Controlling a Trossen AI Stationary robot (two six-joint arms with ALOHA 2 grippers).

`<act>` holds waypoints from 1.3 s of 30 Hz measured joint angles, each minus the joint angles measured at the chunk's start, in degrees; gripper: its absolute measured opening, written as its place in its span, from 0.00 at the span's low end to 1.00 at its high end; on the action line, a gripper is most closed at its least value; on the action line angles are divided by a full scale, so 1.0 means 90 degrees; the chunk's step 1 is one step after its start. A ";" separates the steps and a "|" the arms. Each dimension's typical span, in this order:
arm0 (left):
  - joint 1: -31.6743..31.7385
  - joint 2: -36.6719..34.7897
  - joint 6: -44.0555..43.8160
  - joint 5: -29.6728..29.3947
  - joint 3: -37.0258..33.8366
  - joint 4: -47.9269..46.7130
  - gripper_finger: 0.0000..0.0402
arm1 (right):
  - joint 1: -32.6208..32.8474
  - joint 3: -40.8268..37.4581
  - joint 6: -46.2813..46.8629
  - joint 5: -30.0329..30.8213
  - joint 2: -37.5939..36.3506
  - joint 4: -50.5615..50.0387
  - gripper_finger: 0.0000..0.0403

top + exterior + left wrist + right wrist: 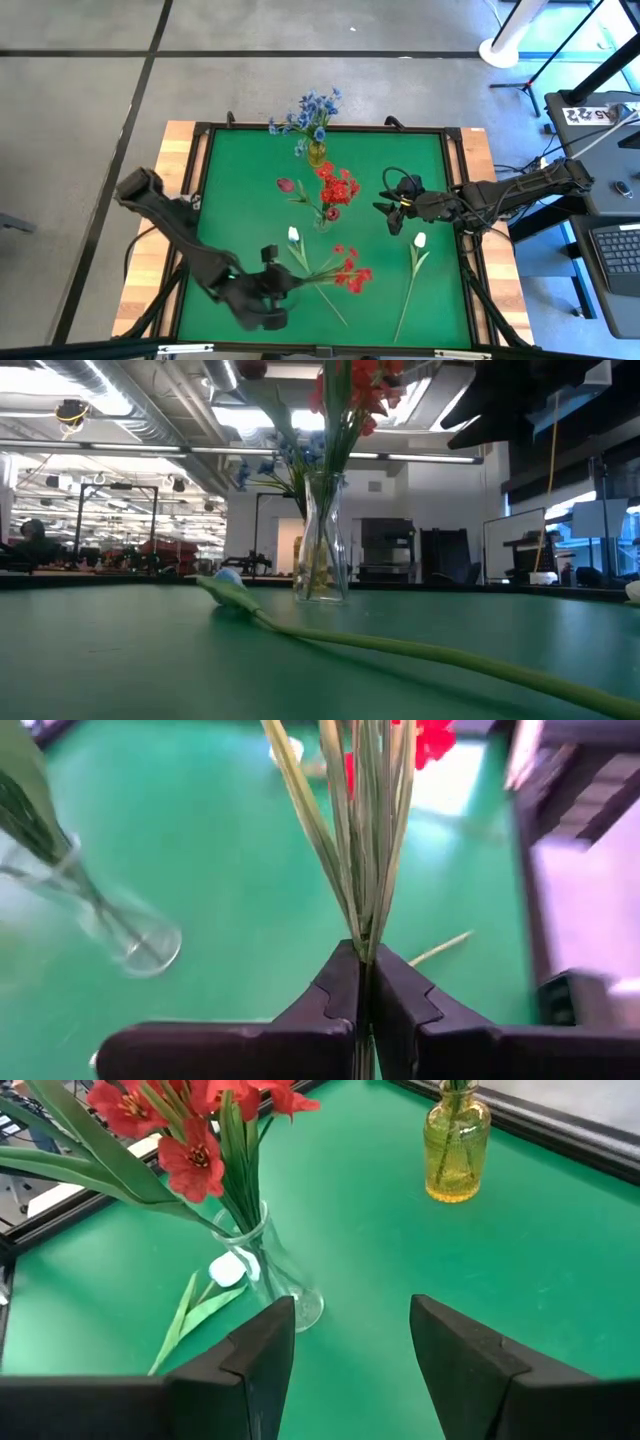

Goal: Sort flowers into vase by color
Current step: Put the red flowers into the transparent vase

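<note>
My left gripper (277, 276) (365, 965) is near the table's front, shut on a red clustered flower (352, 273). My right gripper (390, 217) (350, 1350) hovers open to the right of the clear vase (323, 218) (272, 1275), touching nothing. That vase holds red blooms (337, 186) and a dark red rosebud (285, 185). A yellow vase (316, 153) (457, 1148) behind it holds blue sprigs (312, 110). Two white tulips lie flat on the mat, one (293, 235) (228, 588) beside the held flower, one (420, 240) at the right. My left gripper pinches the red flower's bundle of green stems and leaves (366, 925) between its two shut fingers, close to the stems' lower end. The fingers point along the stems, which run away from them toward the table's right, with the red blooms (432, 738) at the far end.
The green mat (240, 180) is framed by a dark raised border (205, 135). The left tulip's long stem (330, 303) crosses the mat under the held flower. Open mat lies left of the vases and between the two tulips.
</note>
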 joint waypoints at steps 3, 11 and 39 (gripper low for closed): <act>-0.0193 -0.0638 0.0404 -0.0225 -0.0886 0.1351 0.02 | 0.0002 0.0000 -0.0099 0.0106 0.0000 0.0041 0.49; -0.0236 -0.1944 0.2871 -0.0304 -0.3399 0.6760 0.02 | 0.0002 0.0000 -0.0115 0.0109 0.0000 0.0103 0.49; 0.3771 -0.1915 0.3898 0.3672 -0.5184 1.1673 0.02 | 0.0002 0.0000 -0.0443 0.0339 0.0002 0.0124 0.49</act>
